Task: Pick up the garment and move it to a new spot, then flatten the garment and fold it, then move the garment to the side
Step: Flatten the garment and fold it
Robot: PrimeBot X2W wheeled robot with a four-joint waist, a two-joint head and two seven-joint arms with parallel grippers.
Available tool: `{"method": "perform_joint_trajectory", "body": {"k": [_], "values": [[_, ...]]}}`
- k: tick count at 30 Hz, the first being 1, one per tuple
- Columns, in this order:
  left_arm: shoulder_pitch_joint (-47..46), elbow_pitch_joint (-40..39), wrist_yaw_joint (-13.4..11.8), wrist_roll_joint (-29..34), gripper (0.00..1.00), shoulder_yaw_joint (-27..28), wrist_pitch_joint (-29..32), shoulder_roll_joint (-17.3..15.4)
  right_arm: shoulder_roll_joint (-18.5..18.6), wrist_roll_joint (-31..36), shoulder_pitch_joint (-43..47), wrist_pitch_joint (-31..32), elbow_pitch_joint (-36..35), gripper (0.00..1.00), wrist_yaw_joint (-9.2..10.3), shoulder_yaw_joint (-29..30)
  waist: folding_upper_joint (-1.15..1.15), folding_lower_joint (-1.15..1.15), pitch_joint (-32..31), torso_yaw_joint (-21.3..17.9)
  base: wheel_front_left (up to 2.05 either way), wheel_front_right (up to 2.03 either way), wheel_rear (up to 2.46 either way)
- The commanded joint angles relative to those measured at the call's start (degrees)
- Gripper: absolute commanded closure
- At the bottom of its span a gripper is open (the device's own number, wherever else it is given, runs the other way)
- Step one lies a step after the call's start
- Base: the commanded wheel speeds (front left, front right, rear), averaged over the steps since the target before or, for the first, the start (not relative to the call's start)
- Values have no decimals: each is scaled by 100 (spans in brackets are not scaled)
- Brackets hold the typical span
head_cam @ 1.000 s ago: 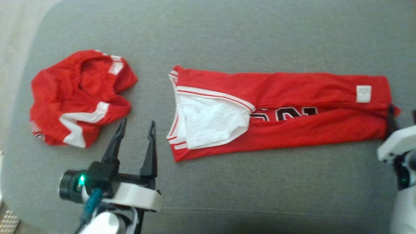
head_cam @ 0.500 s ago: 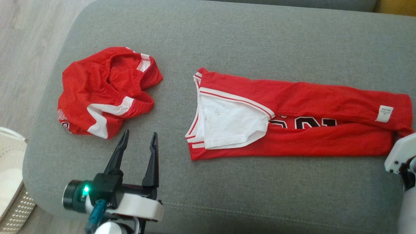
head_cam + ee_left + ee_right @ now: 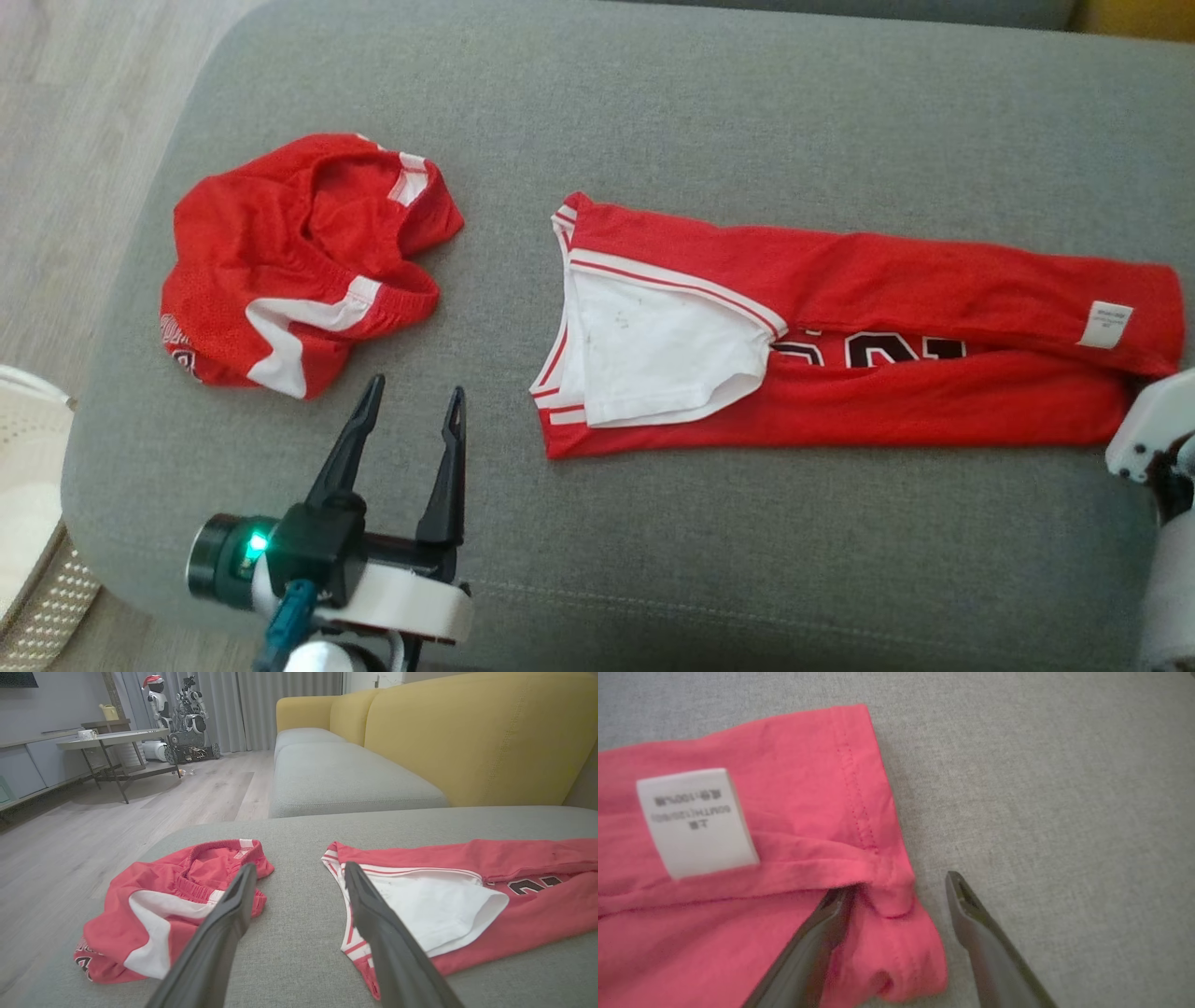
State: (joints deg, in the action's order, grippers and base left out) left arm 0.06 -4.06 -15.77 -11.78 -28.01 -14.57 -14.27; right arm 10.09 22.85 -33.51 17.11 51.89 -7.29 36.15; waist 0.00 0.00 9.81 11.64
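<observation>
The garment, a red jersey (image 3: 840,345) with white sleeves and black lettering, lies folded lengthwise as a long strip across the grey sofa cushion (image 3: 653,112). A white care label (image 3: 1103,324) shows near its right end. My left gripper (image 3: 415,386) stands open over bare cushion, left of the jersey's collar end (image 3: 467,896), touching nothing. My right gripper (image 3: 899,884) is open at the jersey's right end (image 3: 761,858), its fingers either side of the bunched hem corner, below the label (image 3: 693,821). In the head view, its white wrist (image 3: 1148,420) covers the fingers.
Crumpled red shorts (image 3: 299,252) with white stripes lie on the cushion's left part, just beyond my left fingers (image 3: 177,900). A white perforated basket (image 3: 28,485) stands on the wooden floor at the left. A yellow sofa back (image 3: 467,732) rises behind the cushion.
The camera has shifted, so the whole picture sits further right. My left gripper has edged slightly right, still open. The right wrist now covers the dark fingers seen earlier at the jersey's end.
</observation>
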Motion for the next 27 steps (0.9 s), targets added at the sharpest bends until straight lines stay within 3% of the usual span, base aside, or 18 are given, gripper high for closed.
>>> {"method": "perform_joint_trajectory", "body": {"k": [1, 2, 3, 4, 5, 9, 15, 22, 27], "values": [[-159, -160, 30, 48, 0, 259, -42, -8, 43, 71, -154, 22, -54, 0, -20, -124, 0, 0, 28, 19, 0, 0, 0], [-163, -149, 54, 65, 0, 271, -42, 5, 48, 85, -181, 42, 11, 8, -20, -112, 0, 0, 46, 25, 0, 0, 0], [-166, -137, 78, 78, 0, 282, -42, 22, 50, 93, -203, 57, 74, 32, -20, -105, 0, 0, 61, 31, 0, 0, 0], [-167, -120, 103, 88, 0, 292, -42, 38, 53, 106, -220, 74, 139, 82, -20, -121, 0, 0, 71, 35, 0, 0, 0], [-169, -105, 125, 100, 0, 302, -42, 55, 50, 102, -231, 109, 220, 100, -20, -146, 0, 0, 74, 36, 0, 0, 0], [-151, -68, 188, 141, 0, 358, -42, 126, 53, 4, -275, 143, 384, 100, -20, -255, 0, 0, 63, -3, 0, 0, 0], [-78, -81, 229, 223, 0, 473, -42, 188, 234, 145, -267, -150, -42, 100, -20, -413, 0, 0, -6, -224, 0, 0, 0], [-55, -119, 301, 309, 0, 582, -42, 160, 394, 819, -241, -97, -1300, 100, -20, -760, 0, 0, 171, -673, 0, 0, 0], [-185, -106, 386, 357, 0, 596, -42, 187, 268, 456, -330, -105, -2004, 100, -20, -1043, 0, 0, 339, -873, 0, 0, 0]]}}
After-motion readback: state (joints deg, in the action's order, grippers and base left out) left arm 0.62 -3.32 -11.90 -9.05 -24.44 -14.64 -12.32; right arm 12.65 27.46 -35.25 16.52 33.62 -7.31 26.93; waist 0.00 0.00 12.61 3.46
